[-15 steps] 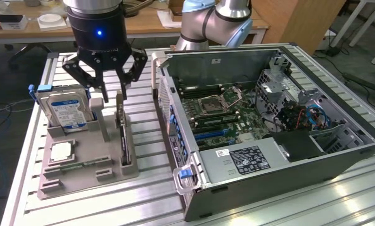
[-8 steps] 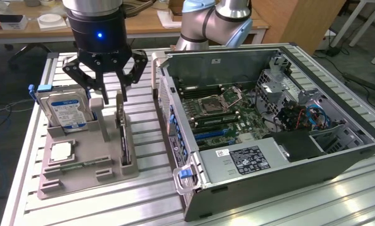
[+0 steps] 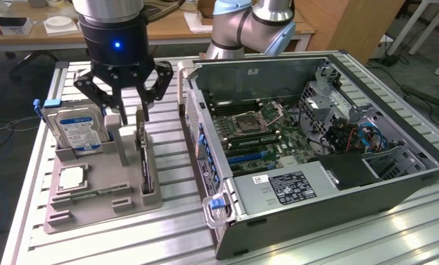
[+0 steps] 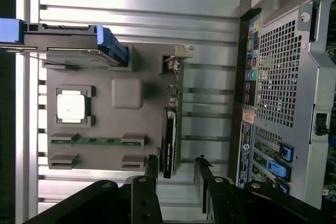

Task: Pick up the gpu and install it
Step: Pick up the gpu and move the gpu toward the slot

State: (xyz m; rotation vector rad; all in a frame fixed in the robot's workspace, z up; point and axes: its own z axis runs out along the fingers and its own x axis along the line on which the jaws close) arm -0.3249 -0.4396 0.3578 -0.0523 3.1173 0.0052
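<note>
Black fingertips of the gripper (image 4: 176, 161) are seen closest up in the wrist view, and the jaws are partly open with nothing pinched between them. The gpu (image 4: 169, 140) is lined up with the gap between the two fingers (image 4: 152, 163), so the gripper is hung over the card rather than clamped on it. No contact can be made out.

From the exterior view, the gripper (image 3: 129, 113) is held just above the grey holder tray (image 3: 102, 212), which is laid on the slatted metal table (image 3: 168, 237) on the exterior view's left. The gpu (image 3: 144, 160) is stood on its long edge in a slot along the side of the tray nearest the PC case (image 3: 337, 204). So yeah, not picked up, not installed.

Other bits are parked in the same tray:
- the hard drive (image 3: 76, 130) with a blue-white label, stood upright at the far end
- a square processor chip (image 3: 72, 176) laid flat
- a green memory stick (image 3: 94, 193) set on edge just beside it

The case is laid on its side with the panel off, and the motherboard (image 3: 263, 132) is left exposed. It sits on the exterior view's right, just beside the tray.
</note>
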